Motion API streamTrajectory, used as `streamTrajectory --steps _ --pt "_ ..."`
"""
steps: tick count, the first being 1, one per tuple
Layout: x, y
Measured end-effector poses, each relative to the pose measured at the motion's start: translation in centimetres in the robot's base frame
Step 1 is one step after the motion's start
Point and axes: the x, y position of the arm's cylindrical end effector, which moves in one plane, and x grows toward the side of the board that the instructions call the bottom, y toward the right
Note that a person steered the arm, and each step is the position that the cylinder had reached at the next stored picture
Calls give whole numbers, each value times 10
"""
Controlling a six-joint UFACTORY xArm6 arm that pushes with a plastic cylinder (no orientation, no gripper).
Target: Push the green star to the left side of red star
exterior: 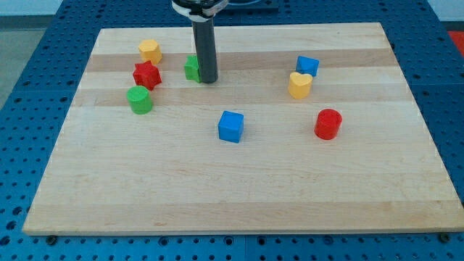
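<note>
The green star (191, 68) lies in the upper middle of the board, partly hidden by my rod. My tip (208, 80) rests on the board, touching the green star's right side. The red star (146, 75) lies to the left of the green star, a short gap between them.
A yellow hexagon-like block (150, 51) sits above the red star and a green cylinder (139, 99) below it. A blue cube (230, 126) lies mid-board. A blue block (307, 66), a yellow heart (299, 85) and a red cylinder (328, 124) lie at the right.
</note>
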Motion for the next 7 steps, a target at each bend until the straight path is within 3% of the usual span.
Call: streamTrajectory --steps 4,7 --pt "-9 36" --pt "-22 -19"
